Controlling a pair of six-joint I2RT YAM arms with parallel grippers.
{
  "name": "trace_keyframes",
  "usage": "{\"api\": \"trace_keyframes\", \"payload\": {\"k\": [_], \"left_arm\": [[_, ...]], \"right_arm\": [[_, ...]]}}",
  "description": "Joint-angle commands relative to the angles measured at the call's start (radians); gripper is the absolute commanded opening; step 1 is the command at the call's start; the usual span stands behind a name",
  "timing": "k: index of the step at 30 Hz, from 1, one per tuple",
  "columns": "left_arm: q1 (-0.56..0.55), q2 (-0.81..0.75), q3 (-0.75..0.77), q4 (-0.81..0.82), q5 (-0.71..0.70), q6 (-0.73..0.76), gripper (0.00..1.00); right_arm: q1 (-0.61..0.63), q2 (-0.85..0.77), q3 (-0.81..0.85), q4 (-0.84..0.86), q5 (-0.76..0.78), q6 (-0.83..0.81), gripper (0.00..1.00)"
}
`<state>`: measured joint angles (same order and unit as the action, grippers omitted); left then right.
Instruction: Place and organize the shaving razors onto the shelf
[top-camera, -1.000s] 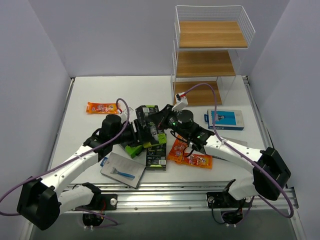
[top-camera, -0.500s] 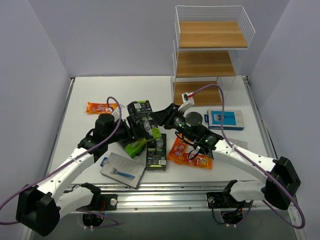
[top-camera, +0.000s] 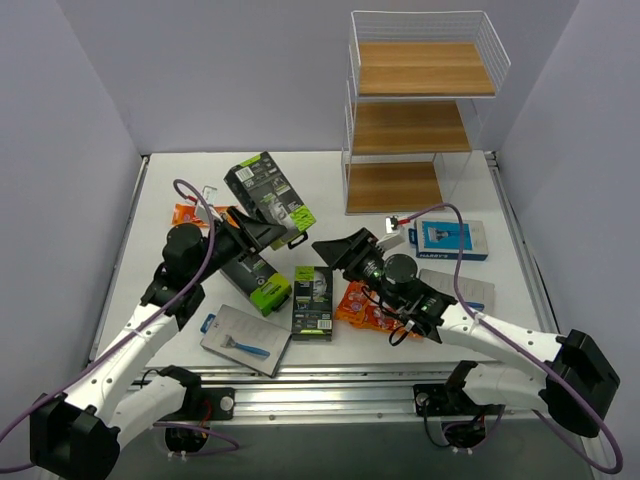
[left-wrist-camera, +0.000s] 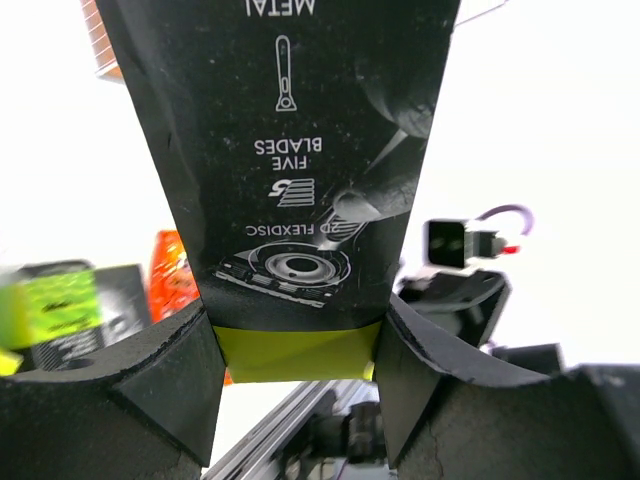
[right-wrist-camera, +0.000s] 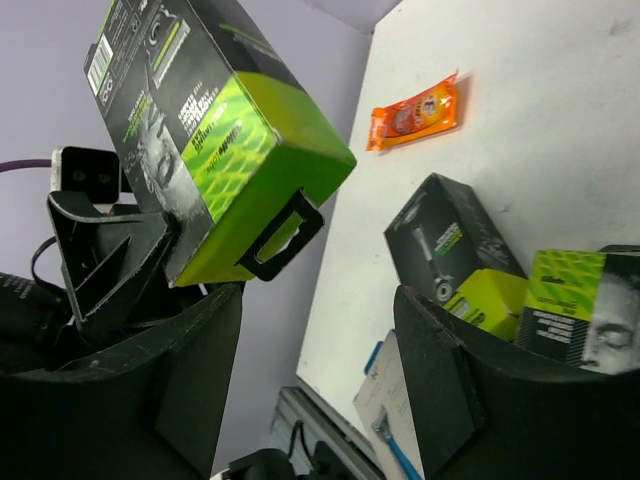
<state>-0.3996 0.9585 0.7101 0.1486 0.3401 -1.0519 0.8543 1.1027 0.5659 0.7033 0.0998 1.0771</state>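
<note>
Black-and-green box hangs clamped in the fingers of the left gripper, apparently free of the spread, empty right gripper; next, carry it to the shelf.

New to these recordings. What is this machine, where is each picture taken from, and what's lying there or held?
Two robot arms are bolted at the near edge of a table. The wide picture looks down from above and behind them; the other two come from a camera on each wrist, so that arm's own fingers show at the bottom. The left fingers clamp a black-and-lime razor box, held above the table. The right fingers stand apart, holding nothing. On the table lie more black-and-lime boxes, orange packets and flat razor cards. The three-tier shelf at the back holds no packs.
</note>
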Motion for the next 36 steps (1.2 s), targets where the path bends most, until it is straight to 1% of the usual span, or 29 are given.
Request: {"api": "trace_keyframes", "payload": {"k": [1, 5, 8, 9, 12, 15, 19, 21, 28, 36], "left_arm": [[0.004, -0.017, 0.014, 0.267, -0.009, -0.065, 0.02], [0.004, -0.017, -0.044, 0.367, -0.009, -0.123, 0.02], [0.004, -0.018, -0.069, 0.427, -0.013, -0.157, 0.02], [0.004, -0.018, -0.078, 0.436, -0.013, -0.169, 0.02], [0.004, -0.02, -0.092, 0.47, -0.016, -0.195, 0.02], [0.004, -0.018, -0.109, 0.506, -0.021, -0.232, 0.02], [0.004, -0.003, -0.142, 0.615, -0.026, -0.295, 0.02], [0.002, 0.006, -0.149, 0.644, -0.023, -0.319, 0.02], [-0.008, 0.02, -0.161, 0.678, -0.016, -0.344, 0.02], [-0.015, 0.02, -0.172, 0.697, -0.013, -0.355, 0.02]], "right_arm": [[0.023, 0.011, -0.009, 0.182, 0.041, 0.072, 0.58], [0.04, 0.036, -0.014, 0.266, 0.04, 0.09, 0.6], [0.046, 0.043, -0.021, 0.304, 0.051, 0.099, 0.67], [0.046, 0.045, -0.023, 0.312, 0.051, 0.103, 0.7], [0.046, 0.052, -0.02, 0.32, 0.052, 0.115, 0.75], [0.048, 0.065, -0.018, 0.334, 0.052, 0.122, 0.76], [0.046, 0.086, -0.008, 0.338, 0.049, 0.135, 0.76], [0.049, 0.091, -0.003, 0.358, 0.048, 0.132, 0.76], [0.049, 0.126, 0.028, 0.367, 0.046, 0.121, 0.77], [0.052, 0.169, 0.06, 0.424, 0.032, 0.11, 0.77]]}}
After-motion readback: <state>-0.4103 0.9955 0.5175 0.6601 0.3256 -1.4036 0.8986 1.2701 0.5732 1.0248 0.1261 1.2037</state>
